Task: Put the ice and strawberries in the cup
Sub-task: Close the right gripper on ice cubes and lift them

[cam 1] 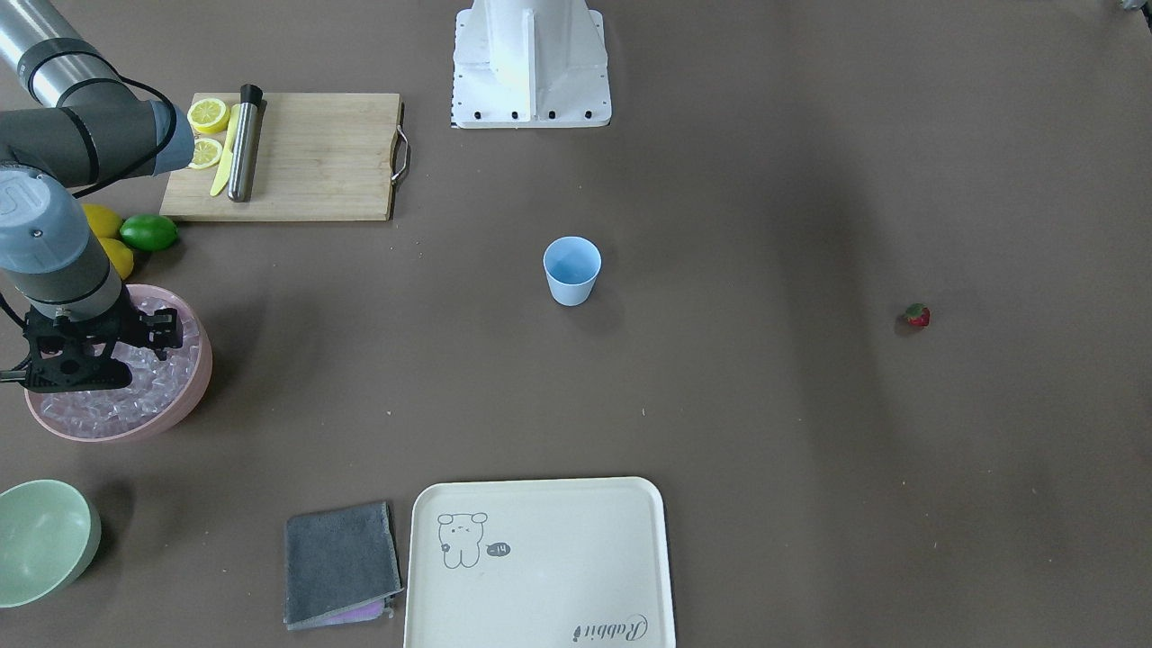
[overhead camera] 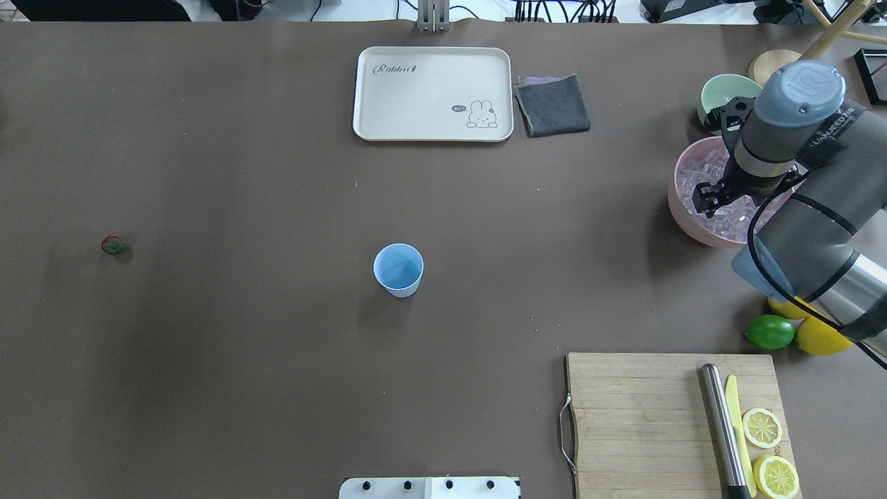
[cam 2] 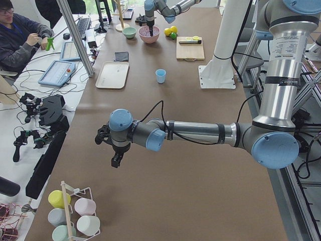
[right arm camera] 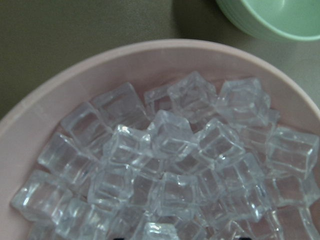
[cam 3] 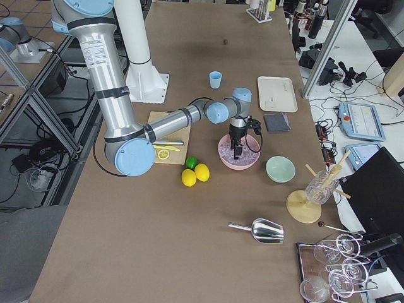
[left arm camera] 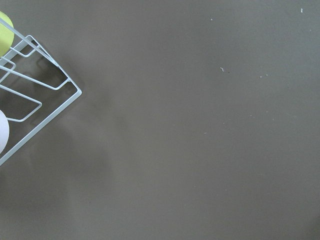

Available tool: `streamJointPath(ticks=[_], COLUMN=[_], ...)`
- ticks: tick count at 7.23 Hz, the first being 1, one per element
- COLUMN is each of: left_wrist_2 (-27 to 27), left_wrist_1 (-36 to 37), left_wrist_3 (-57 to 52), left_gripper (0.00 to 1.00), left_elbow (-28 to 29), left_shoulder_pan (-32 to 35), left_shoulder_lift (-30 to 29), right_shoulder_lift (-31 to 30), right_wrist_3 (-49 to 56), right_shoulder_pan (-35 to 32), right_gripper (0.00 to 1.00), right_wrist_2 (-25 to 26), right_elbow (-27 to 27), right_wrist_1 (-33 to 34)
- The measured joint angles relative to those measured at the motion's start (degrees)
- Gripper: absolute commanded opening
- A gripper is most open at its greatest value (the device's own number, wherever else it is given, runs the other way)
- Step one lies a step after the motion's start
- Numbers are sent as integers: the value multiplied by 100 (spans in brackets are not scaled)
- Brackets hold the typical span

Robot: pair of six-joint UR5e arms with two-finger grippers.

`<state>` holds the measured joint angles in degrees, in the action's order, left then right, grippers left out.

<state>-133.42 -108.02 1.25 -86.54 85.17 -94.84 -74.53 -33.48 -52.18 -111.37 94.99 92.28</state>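
Exterior left view: the left gripper (cam 2: 116, 161) hangs above the table (overhead camera: 242, 173) at its left end, and I cannot tell how its jaws stand. Seen from overhead, the strawberry (overhead camera: 112, 244) lies alone on the left side, well apart from the cup (overhead camera: 398, 269), which stands upright near the middle. On the right, the right gripper (overhead camera: 727, 197) points down into the pink bowl (overhead camera: 682, 222) among the ice (overhead camera: 693, 177), its jaws spread apart.
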Motion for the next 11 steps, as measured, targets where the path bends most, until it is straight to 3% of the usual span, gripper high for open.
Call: streamJointPath(ticks=[2, 3, 8, 11], left_wrist_2=[0, 0, 0, 0], left_wrist_1=[0, 0, 0, -8], left_wrist_3=[0, -1, -2, -2], left_gripper=[97, 98, 97, 97], left_elbow=[5, 5, 5, -2], left_shoulder_pan=[3, 2, 0, 2], left_shoulder_lift=[1, 1, 1, 1], right_shoulder_lift=[3, 16, 127, 233], right_wrist_3=[-48, -61, 27, 151], right_shoulder_pan=[18, 21, -233, -837], right_gripper=[12, 0, 0, 0], right_wrist_2=[-3, 0, -131, -834], right_elbow=[-3, -3, 229, 779], right_wrist_1=[0, 1, 52, 49])
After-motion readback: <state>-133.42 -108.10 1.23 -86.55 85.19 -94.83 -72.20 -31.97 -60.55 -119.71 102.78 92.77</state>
